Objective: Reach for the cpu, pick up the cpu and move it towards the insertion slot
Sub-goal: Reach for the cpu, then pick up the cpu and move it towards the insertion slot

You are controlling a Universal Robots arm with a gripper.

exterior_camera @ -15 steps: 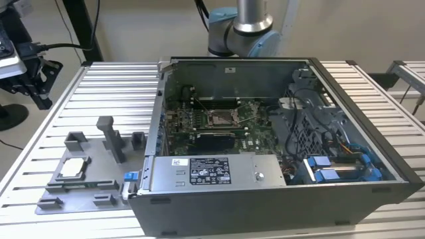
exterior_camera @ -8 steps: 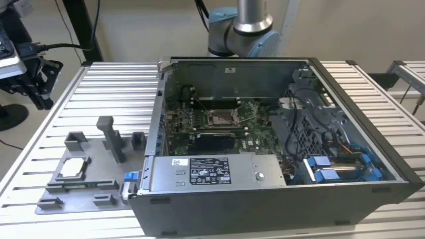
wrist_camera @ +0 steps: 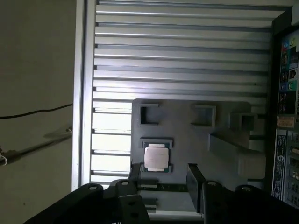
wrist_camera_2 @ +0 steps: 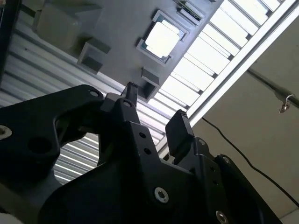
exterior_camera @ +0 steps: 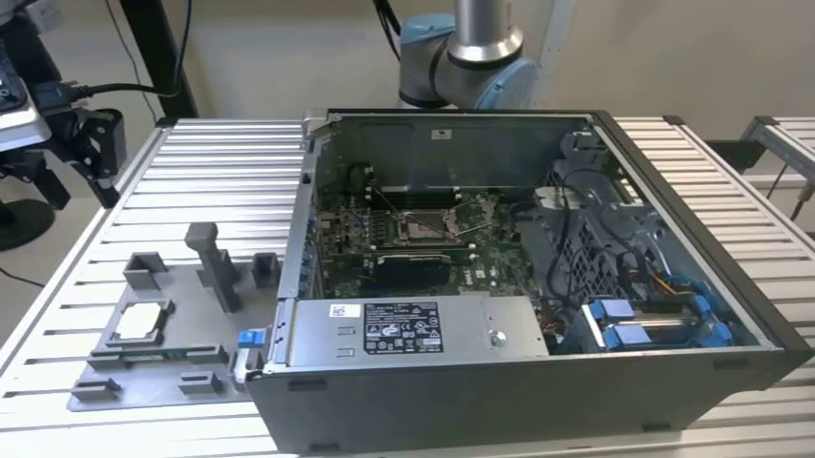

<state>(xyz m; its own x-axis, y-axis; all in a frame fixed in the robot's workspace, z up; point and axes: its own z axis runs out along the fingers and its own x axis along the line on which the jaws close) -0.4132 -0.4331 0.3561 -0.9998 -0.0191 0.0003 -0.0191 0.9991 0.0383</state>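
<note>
Pale square cpu (exterior_camera: 140, 322) lies flat — metal-framed insertion slot (exterior_camera: 421, 224) sits well apart.

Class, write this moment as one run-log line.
phase: reach | cpu: lying in grey tray | gripper: open, empty, high up, well away from cpu | insertion slot: inside computer case

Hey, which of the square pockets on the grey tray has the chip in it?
The pocket beside the thin green board: the cpu lies flat in it, pale and shiny. The other square pockets on the grey tray are bare.
</note>
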